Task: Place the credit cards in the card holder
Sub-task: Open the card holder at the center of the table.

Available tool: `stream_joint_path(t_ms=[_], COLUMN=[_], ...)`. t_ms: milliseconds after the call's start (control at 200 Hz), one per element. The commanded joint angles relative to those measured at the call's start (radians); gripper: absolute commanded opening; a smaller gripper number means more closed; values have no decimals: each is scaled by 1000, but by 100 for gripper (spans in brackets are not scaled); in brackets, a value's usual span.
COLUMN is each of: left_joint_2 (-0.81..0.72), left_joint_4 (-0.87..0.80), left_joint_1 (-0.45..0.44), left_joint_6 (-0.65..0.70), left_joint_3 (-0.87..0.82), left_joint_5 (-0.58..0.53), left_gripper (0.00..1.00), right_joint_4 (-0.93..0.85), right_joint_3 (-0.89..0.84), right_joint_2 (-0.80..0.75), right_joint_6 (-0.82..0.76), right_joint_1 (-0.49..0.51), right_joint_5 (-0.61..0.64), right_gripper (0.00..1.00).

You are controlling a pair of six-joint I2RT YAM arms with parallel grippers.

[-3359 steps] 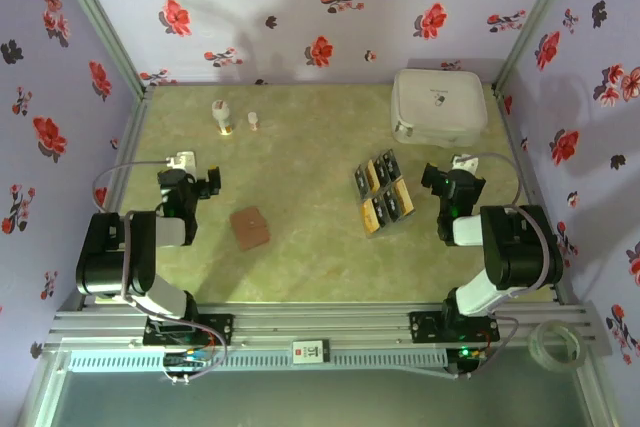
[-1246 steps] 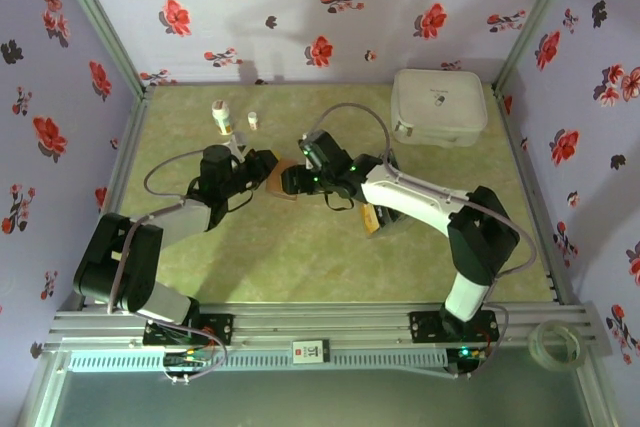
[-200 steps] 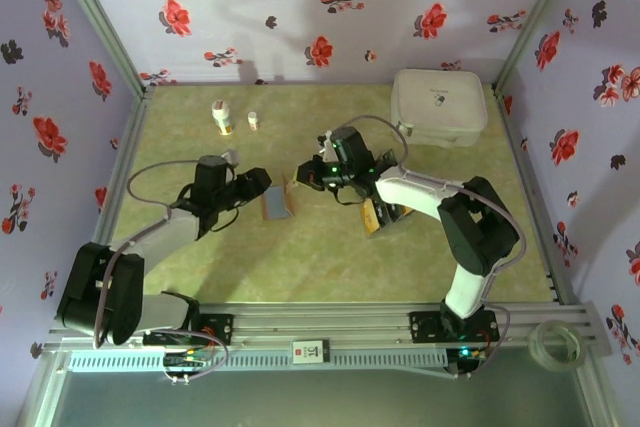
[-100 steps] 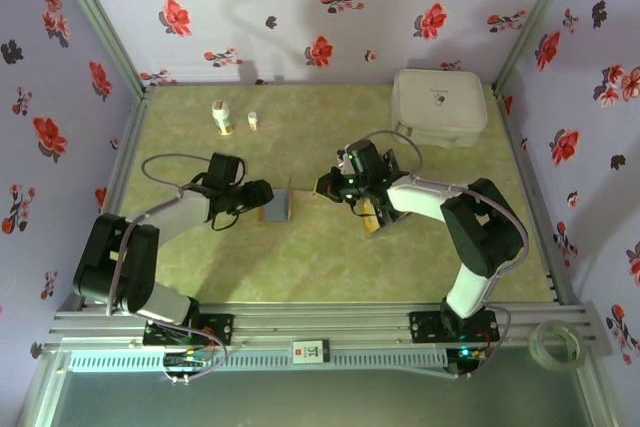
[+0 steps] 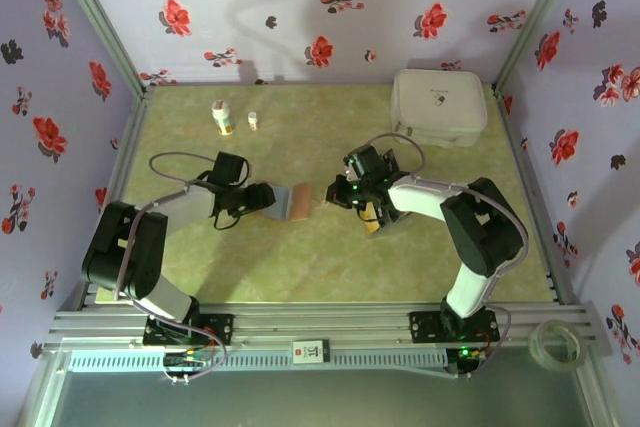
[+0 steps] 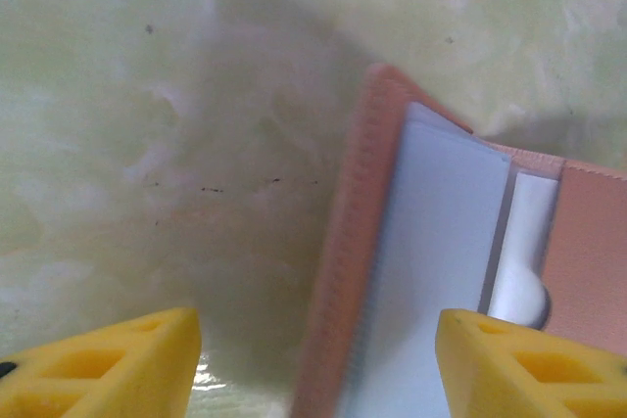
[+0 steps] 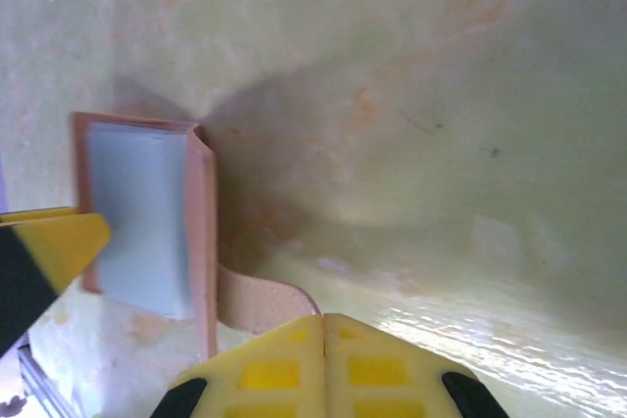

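The card holder (image 5: 297,201) lies spread open mid-table, reddish-brown outside and pale grey-blue inside (image 6: 431,242). My left gripper (image 5: 262,197) stands open at its left side, and the holder's stitched left edge (image 6: 338,301) runs between the yellow fingertips (image 6: 98,364). My right gripper (image 5: 333,194) is shut just right of the holder; in the right wrist view its closed tips (image 7: 323,359) pinch the end of the holder's brown strap (image 7: 257,301). The credit cards (image 5: 376,215), black and orange-tan, lie under the right forearm, mostly hidden.
A large white rounded case (image 5: 440,105) sits at the back right. Two small bottles (image 5: 222,117) stand at the back left. Flowered walls close in the table (image 5: 300,267) on three sides, with open surface in front of the holder.
The card holder's right cover stood upright half a second ago and now lies open. My right gripper moved right and nearer, still shut. The left jaws widened slightly.
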Motion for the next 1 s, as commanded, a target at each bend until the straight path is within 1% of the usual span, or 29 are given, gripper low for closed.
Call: stream_joint_path(t_ms=[0, 70, 145, 200, 275, 430, 495, 545, 660, 770, 880, 995], left_joint_2=[17, 20, 26, 30, 30, 7, -9, -22, -45, -53, -54, -53], left_joint_4=[-20, -14, 2, 15, 31, 37, 37, 37, 40, 46, 53, 57], left_joint_1=[-10, -12, -17, -16, -19, -18, -19, -20, -22, -25, -31, -37], left_joint_6=[31, 32, 33, 32, 30, 25, 20, 17, 7, -2, -10, -16], left_joint_3=[30, 34, 34, 34, 33, 23, 13, 7, -7, -17, -18, -20], left_joint_5=[-10, -2, 12, 23, 38, 54, 55, 54, 52, 53, 52, 52], left_gripper=[66, 66, 63, 59, 49, 30, 21, 18, 16, 15, 15, 15], right_joint_4=[-59, -56, -54, -53, -66, -124, -146, -166, -205, -253, -276, -259], right_joint_3=[34, 40, 47, 53, 64, 89, 96, 102, 118, 161, 209, 250], right_joint_2=[25, 37, 43, 45, 45, 7, -27, -56, -111, -135, -108, -34], right_joint_6=[-47, -47, -46, -46, -55, -86, -93, -99, -109, -134, -147, -140], right_joint_1=[-5, -5, -5, -5, -5, -5, -5, -5, 4, 42, 101, 152], right_joint_5=[46, 41, 33, 31, 31, 53, 70, 84, 117, 151, 168, 164], right_gripper=[0, 0, 0, 0, 0, 24, 29, 32, 35, 36, 36, 35])
